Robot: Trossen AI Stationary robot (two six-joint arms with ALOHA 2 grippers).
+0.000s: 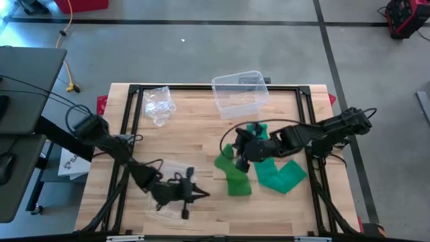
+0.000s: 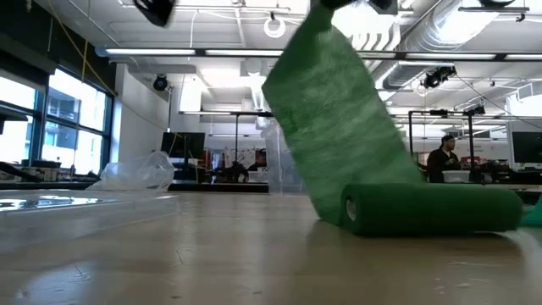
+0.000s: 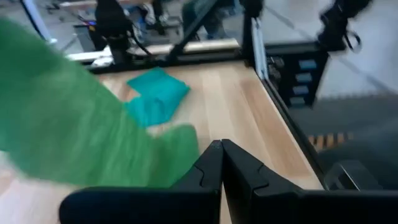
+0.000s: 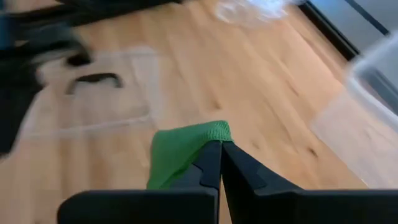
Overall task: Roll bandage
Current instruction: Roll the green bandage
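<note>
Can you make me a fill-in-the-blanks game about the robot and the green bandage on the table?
1. The right gripper is pinching the end of a bandage coloured ____.
2. The clear plastic box sits at the far edge of a table made of ____.
3. In the low view, the rolled-up part of the bandage lies on the ____.
4. The left gripper's fingers are ____.

Missing words: green; wood; table; shut

Two dark jointed arms w/ black cables

Green bandage (image 2: 423, 207) roll on the table (image 2: 212, 254), strip rising upward
</note>
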